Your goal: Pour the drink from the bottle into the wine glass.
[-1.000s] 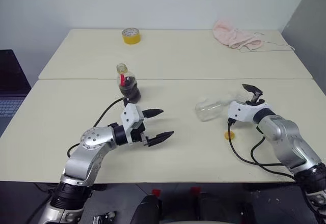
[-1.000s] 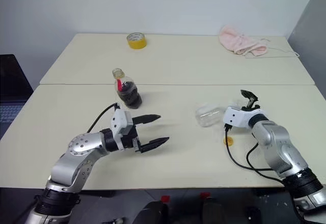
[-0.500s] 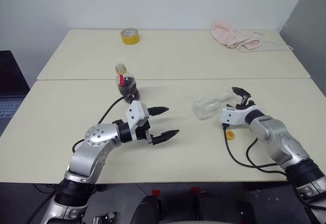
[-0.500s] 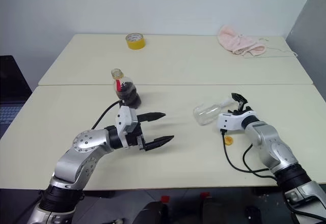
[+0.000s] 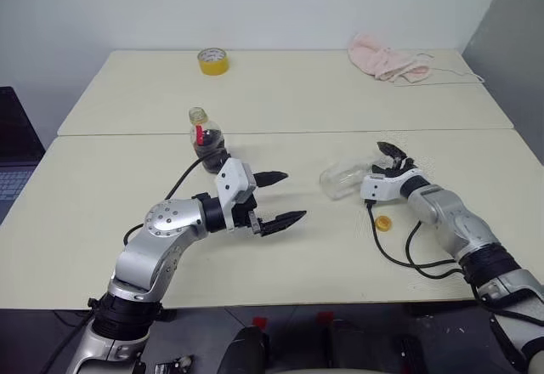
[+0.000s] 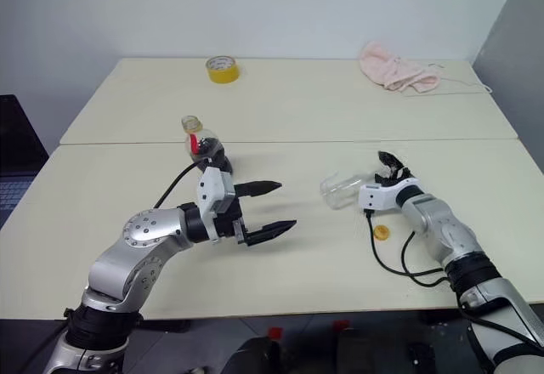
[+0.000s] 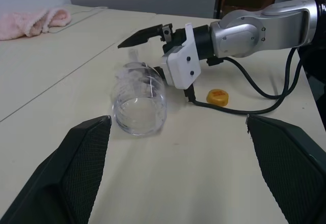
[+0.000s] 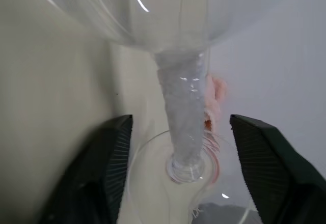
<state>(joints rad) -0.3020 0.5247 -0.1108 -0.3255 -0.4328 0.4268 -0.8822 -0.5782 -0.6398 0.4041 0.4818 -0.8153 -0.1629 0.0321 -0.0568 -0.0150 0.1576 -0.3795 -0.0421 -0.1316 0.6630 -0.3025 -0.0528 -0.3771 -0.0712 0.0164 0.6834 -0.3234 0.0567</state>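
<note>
No writing can be read; the bottle [image 5: 206,139] shows just a small red mark and stands uncapped at about 10 o'clock on the near tabletop [image 5: 102,212], dark drink [image 5: 211,146] inside. The wine glass [image 5: 342,180] lies on its side at about 2 o'clock. The right hand [image 5: 389,158] straddles its stem, fingers [image 8: 109,173] partly spread, not touching. The left hand [image 5: 280,196] hangs wide open and empty, near the bottle. A yellow cap [image 5: 383,222] lies by the right arm.
</note>
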